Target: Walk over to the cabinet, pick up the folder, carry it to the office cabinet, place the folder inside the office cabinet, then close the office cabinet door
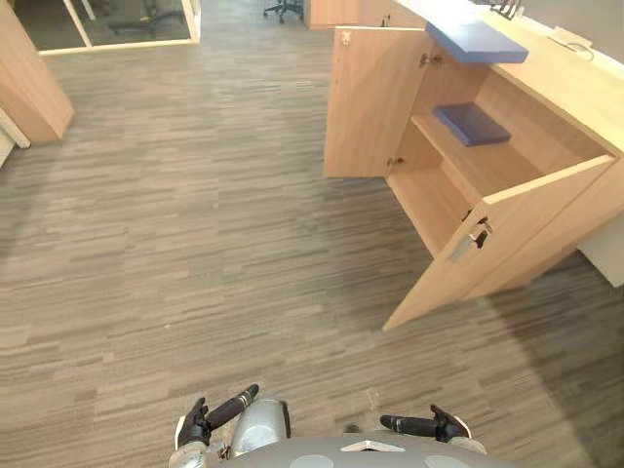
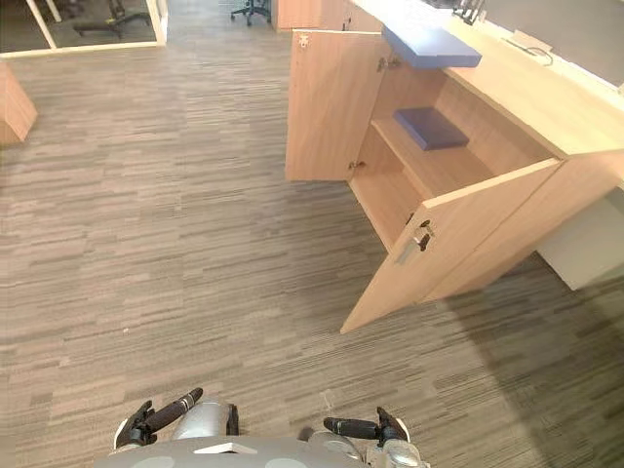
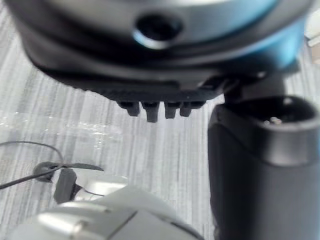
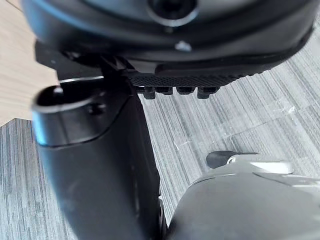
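Looking down from where we stand, we see a light wooden cabinet (image 1: 575, 97) to the right and farther off, well apart from both hands. Both of its doors stand open. The far door (image 1: 370, 102) is swung out to the left, and the near door (image 1: 497, 239) is swung out toward us, with a metal handle (image 1: 476, 234) near its upper edge.

A blue folder (image 1: 476, 41) lies flat on the top of the cabinet, at the front edge above the open compartment. A darker folder (image 1: 471, 124) lies flat on the shelf (image 1: 439, 136) inside, toward the far end of it.

Our left hand (image 1: 200, 424) is low at the near edge of the scene, left of the middle. Its fingers are stretched out straight, pointing forward and to the right, and it has hold of nothing. Our right hand (image 1: 439, 425) is at the near edge on the right, with fingers held out straight toward the left, also without anything in it. In each wrist view the fingers hang loose above the striped floor (image 1: 195, 244) with the thumb apart from them.

At the far edge we can make out the base of an office chair (image 1: 283, 10), and at the far left another piece of wooden furniture (image 1: 29, 88).
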Motion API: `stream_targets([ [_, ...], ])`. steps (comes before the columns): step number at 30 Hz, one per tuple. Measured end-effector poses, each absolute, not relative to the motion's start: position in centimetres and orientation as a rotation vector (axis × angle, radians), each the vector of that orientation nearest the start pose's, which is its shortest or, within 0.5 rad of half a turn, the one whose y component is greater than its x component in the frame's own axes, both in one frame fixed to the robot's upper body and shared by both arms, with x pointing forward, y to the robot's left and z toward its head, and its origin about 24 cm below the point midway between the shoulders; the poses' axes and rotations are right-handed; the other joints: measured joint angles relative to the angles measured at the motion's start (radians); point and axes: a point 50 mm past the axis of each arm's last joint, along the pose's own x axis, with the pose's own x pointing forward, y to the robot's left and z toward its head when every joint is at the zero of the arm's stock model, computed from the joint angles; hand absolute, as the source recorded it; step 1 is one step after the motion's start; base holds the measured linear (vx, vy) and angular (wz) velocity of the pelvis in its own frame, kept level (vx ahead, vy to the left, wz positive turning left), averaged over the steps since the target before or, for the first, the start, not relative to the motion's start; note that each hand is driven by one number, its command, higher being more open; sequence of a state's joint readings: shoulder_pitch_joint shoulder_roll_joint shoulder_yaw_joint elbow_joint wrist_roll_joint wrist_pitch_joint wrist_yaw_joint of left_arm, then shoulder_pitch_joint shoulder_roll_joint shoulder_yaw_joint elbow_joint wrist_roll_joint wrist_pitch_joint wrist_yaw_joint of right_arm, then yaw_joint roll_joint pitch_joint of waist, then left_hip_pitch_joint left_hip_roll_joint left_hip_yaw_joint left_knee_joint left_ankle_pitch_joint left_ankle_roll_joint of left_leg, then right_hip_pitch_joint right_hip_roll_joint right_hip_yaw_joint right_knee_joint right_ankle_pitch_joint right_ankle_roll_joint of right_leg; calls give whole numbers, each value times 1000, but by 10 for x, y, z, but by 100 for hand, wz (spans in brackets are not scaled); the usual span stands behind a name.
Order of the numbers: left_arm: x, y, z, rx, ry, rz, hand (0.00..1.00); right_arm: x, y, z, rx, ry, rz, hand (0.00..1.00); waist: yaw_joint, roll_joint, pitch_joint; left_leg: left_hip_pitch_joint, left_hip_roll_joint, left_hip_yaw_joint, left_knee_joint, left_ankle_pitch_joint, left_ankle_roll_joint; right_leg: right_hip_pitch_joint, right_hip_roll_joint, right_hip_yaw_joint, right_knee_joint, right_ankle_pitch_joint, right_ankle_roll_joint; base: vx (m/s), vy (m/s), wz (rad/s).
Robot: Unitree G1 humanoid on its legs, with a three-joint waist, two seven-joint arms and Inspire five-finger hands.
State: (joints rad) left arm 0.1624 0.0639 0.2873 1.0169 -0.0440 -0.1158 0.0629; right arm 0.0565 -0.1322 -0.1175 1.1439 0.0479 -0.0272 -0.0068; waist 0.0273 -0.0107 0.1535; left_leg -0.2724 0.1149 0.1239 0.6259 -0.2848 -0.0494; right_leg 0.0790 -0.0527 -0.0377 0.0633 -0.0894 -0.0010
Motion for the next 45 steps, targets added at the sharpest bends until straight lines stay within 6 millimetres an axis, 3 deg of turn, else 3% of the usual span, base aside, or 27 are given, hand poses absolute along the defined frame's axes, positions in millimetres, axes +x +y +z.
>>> stream_targets([
  [3,73,217,-158,-96,1032,445,100,87,-221,-163,-25,1155,-237,100,-8,20,7,1,4,-73,-277,80,-35,13,-78,29,-37,-18,31,233,329,-48],
  [5,72,215,-159,-90,1042,452,100,84,-226,-163,-35,1170,-249,100,-8,43,4,14,31,-62,-387,183,-103,32,-110,55,-74,-27,61,342,415,-27],
  [6,74,213,-160,-89,1044,449,100,84,-227,-163,-39,1176,-252,100,-4,43,6,21,16,-27,-367,226,-86,57,-131,66,-89,-31,67,400,399,-12],
  [8,72,215,-160,-79,1048,468,100,85,-226,-164,-35,1196,-246,100,-2,38,4,22,-13,15,-272,183,-18,59,-170,55,19,-28,79,418,352,-18],
  [10,64,221,-160,-57,1072,486,100,81,-219,-166,-6,1206,-250,100,2,12,-36,74,-69,59,-290,148,7,42,-223,75,65,11,121,300,254,-33],
  [11,60,220,-161,-56,1082,488,100,81,-219,-166,4,1206,-259,100,3,3,-49,96,-82,75,-306,141,17,38,-237,86,79,16,120,403,341,-63],
  [13,54,215,-164,-70,1109,486,100,83,-219,-165,27,1191,-275,100,18,12,-69,180,-131,124,-371,143,52,-16,-284,123,214,16,120,374,278,-47],
  [14,52,214,-164,-68,1116,480,100,84,-225,-164,40,1180,-302,100,6,18,-80,225,-165,123,-404,143,71,-72,-317,116,367,23,113,263,163,-2],
  [15,53,213,-164,-62,1117,468,100,85,-227,-163,49,1172,-317,100,-6,19,-81,255,-190,116,-412,134,87,-117,-344,95,489,46,80,318,205,18],
  [16,54,212,-164,-59,1115,455,100,87,-229,-162,58,1159,-337,100,-12,21,-77,309,-219,106,-433,119,112,-175,-390,45,654,115,9,243,172,26],
  [17,55,211,-165,-59,1114,452,100,88,-232,-161,56,1148,-353,100,-20,23,-69,340,-226,100,-444,111,124,-195,-406,24,740,119,-3,345,207,36],
  [18,53,211,-165,-57,1126,447,100,91,-234,-160,69,1127,-374,100,-39,35,-45,414,-228,73,-465,104,134,-237,-412,-43,937,42,-18,273,137,34],
  [20,51,208,-166,-50,1137,419,100,95,-234,-158,70,1107,-372,100,-44,38,-41,469,-213,61,-500,104,134,-275,-381,-141,1001,-40,-17,265,90,26],
  [22,52,209,-166,-48,1135,393,100,101,-229,-158,85,1090,-367,100,-45,38,-32,527,-195,60,-559,104,133,-343,-305,-241,882,-123,-7,231,-2,6],
  [23,53,209,-166,-49,1133,391,100,105,-228,-157,94,1079,-368,100,-47,36,-27,534,-190,62,-572,102,129,-364,-285,-257,827,-127,-5,203,-98,-2],
  [25,56,211,-165,-47,1124,390,100,111,-223,-156,148,1057,-394,100,-52,30,-6,549,-166,71,-602,82,94,-392,-227,-359,519,-86,26,224,-192,-12],
  [26,57,213,-165,-54,1121,407,100,113,-222,-156,162,1050,-400,100,-48,20,11,573,-160,82,-608,67,72,-398,-214,-399,403,-34,5,249,-211,-18],
  [27,57,213,-165,-57,1124,411,100,113,-222,-156,163,1048,-400,100,-48,21,15,579,-155,86,-608,63,67,-395,-209,-400,396,-8,-5,324,-238,-29],
  [28,56,207,-166,-76,1138,413,100,115,-225,-154,168,1037,-407,100,-47,28,16,591,-117,94,-607,42,41,-387,-168,-424,387,16,-48,286,-198,-22],
  [30,63,207,-166,-54,1129,377,100,116,-225,-154,167,1032,-410,100,-38,38,24,588,-95,111,-592,51,36,-393,-144,-424,419,-35,-77,387,-296,-23],
  [34,73,204,-164,-32,1109,340,100,110,-222,-156,174,1049,-413,100,-38,46,18,598,-12,107,-471,50,18,-307,-71,-457,412,-129,-79,342,-294,4],
  [35,75,205,-163,-42,1094,342,100,106,-221,-157,179,1054,-414,100,-41,54,10,516,59,81,-238,31,-13,-227,-12,-474,331,-131,-80,310,-254,21],
  [37,75,204,-162,-70,1078,365,100,104,-219,-157,169,1050,-401,100,-38,69,-3,386,129,31,76,69,-35,-161,50,-475,258,-126,-89,353,-255,-8],
  [38,70,205,-163,-115,1080,409,100,106,-214,-158,164,1053,-376,100,-27,85,-13,273,185,1,343,93,-54,-97,115,-456,195,-125,-95,275,-135,-44],
  [40,62,206,-164,-140,1092,442,100,109,-207,-158,174,1056,-354,100,-22,81,-13,200,203,15,487,92,-54,-33,143,-418,155,-125,-106,321,-92,-56],
  [42,59,207,-164,-167,1090,474,100,109,-204,-159,175,1060,-345,100,-1,65,-17,123,192,59,489,69,-36,41,147,-352,100,-117,-106,352,-28,-83],
  [45,62,206,-163,-206,1061,503,100,109,-202,-161,191,1083,-357,100,30,55,-15,48,144,41,240,7,-23,105,125,-240,49,-96,-96,309,108,-112],
])
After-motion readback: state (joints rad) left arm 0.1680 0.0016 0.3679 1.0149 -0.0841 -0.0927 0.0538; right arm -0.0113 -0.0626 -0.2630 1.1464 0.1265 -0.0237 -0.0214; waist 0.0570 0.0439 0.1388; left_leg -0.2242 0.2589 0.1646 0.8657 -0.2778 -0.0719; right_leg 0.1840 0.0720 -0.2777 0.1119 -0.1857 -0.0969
